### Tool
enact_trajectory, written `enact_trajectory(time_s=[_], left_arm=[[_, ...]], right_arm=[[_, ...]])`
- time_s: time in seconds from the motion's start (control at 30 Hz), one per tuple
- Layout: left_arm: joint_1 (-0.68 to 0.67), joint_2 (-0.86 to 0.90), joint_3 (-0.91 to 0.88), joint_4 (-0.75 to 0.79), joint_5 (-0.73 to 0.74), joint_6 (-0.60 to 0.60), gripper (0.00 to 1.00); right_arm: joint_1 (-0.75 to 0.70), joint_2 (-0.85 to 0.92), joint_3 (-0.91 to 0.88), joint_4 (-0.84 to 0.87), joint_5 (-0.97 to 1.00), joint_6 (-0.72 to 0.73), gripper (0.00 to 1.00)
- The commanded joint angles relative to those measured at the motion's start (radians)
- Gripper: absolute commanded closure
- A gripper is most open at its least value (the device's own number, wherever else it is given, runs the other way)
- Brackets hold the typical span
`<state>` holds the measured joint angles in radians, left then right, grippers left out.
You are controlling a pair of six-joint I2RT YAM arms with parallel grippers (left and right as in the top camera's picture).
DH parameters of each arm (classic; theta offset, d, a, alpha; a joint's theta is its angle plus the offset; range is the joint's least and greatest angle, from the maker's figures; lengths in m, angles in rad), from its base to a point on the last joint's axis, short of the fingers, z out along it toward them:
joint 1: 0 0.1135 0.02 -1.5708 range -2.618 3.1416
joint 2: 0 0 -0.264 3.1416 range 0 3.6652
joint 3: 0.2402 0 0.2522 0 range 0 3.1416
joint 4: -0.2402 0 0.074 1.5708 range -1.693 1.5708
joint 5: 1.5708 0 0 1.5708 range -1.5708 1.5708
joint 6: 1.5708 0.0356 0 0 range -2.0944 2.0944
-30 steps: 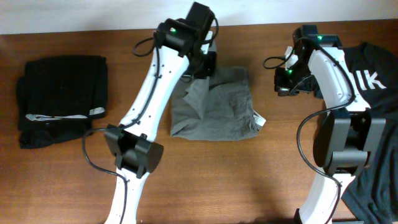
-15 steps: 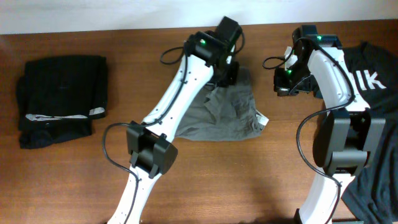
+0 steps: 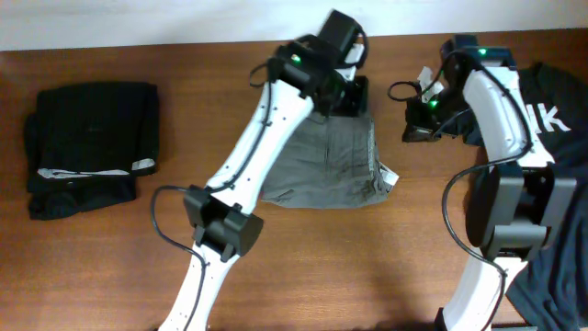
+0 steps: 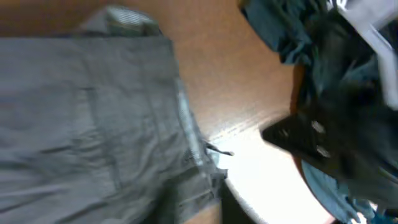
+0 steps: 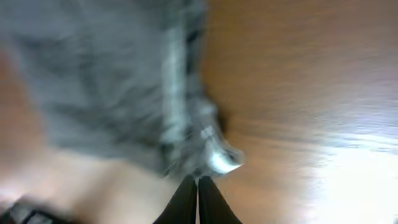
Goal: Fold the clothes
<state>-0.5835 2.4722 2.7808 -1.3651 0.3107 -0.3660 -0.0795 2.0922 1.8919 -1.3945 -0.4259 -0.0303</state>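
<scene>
Grey-khaki woven shorts lay spread at the middle of the brown wooden table, their longer run going left to right. The left gripper sat over their far right corner, nearest the cloth, though whether it pinched fabric could not be told. The right gripper, fingers pressed together on nothing visible, hung near the shorts' right edge, apart from it.

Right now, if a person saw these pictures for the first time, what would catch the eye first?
The grey shorts lie spread in the middle of the table, and the white left arm reaches across them to their far edge. A folded black garment sits at the left. A dark shirt with white letters lies at the right, beside the right arm.
</scene>
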Motion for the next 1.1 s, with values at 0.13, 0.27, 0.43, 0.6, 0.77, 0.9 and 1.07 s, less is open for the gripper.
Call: enact_trajectory(time_s=[0.13,0.27,0.43,0.6,0.77,0.9,1.07], left_arm=[[0.043,0.032,0.012,-0.009,-0.045,0.172,0.99],[0.043,0.07,0.012,0.04,-0.045,0.227,0.99],[0.045,0.135,0.012,0.094,-0.046,0.227,1.0],[0.048,0.213,0.012,0.139,-0.046,0.226,1.0],[0.052,0.281,0.012,0.19,-0.056,0.227,0.99],[0.052,0.329,0.012,0.208,-0.105,0.227,0.99],[0.055,0.359,0.012,0.229,-0.171,0.233,0.99]], right_arm=[[0.053,-0.057,0.01,-0.061,-0.225,-0.15,0.96],[0.11,-0.057,-0.051,0.028,-0.216,-0.149,0.96],[0.139,-0.054,-0.155,0.134,-0.207,-0.145,0.96],[0.15,-0.054,-0.328,0.29,-0.206,-0.135,0.96],[0.15,-0.054,-0.541,0.476,-0.179,-0.105,0.96],[0.15,-0.054,-0.706,0.65,-0.114,-0.018,0.96],[0.15,-0.054,-0.78,0.691,-0.093,0.021,0.96]])
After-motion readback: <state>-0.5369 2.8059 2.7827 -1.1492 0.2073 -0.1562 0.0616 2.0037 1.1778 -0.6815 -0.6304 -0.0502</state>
